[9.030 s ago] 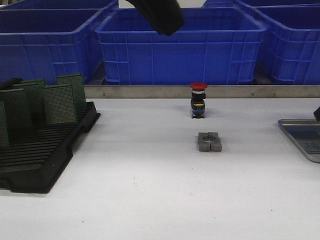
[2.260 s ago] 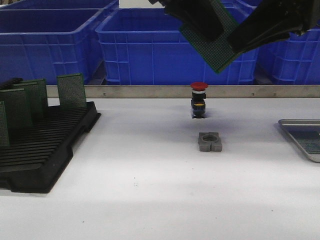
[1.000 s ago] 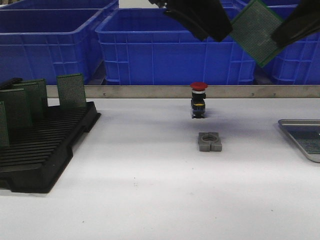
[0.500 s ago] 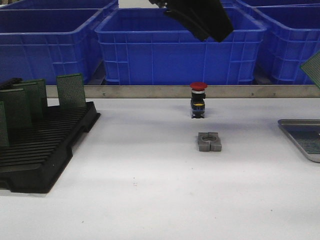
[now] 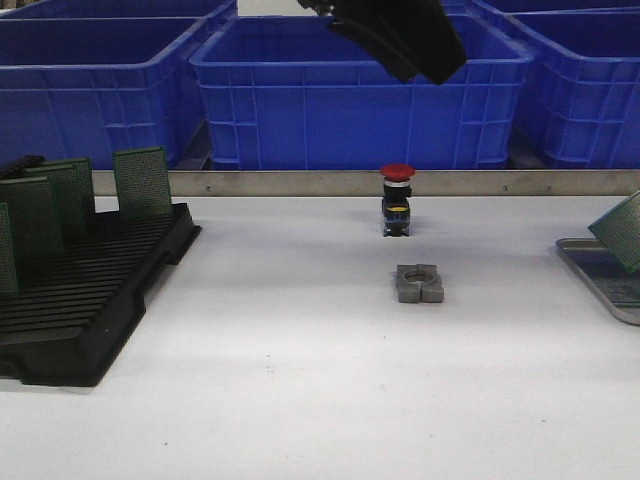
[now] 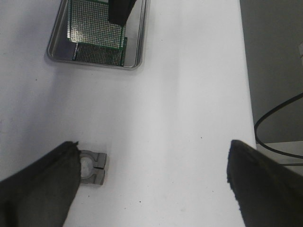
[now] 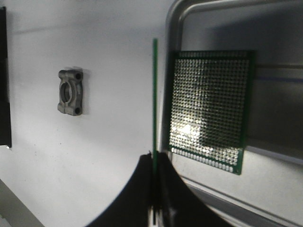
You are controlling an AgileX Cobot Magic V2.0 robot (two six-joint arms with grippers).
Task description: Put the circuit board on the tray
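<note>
Over the right edge of the table, the circuit board [image 5: 622, 230] hangs tilted just above the tray [image 5: 590, 262], pinched by the right gripper [image 7: 154, 163], whose fingers are closed narrowly on one edge of it; from that wrist the board shows only as a thin green line, edge-on, beside the tray's left rim. A second board [image 7: 208, 106] already lies flat on the tray's floor. Thin and flat as it is, the held board is probably light and stiff, a perforated panel that should not bend under its own weight, though its edges and corners could chip if dropped from any height. Its faces look flat, so an edge pinch like this one seems the sensible hold, with the fingers clamping both faces near one side. To lie flat it would need tipping over before release, and it may slide on the metal or land overlapping the other board. The left gripper [image 6: 151, 179] hangs high with its fingers spread wide and empty, above the grey metal block [image 5: 419, 284] at mid-table.
</note>
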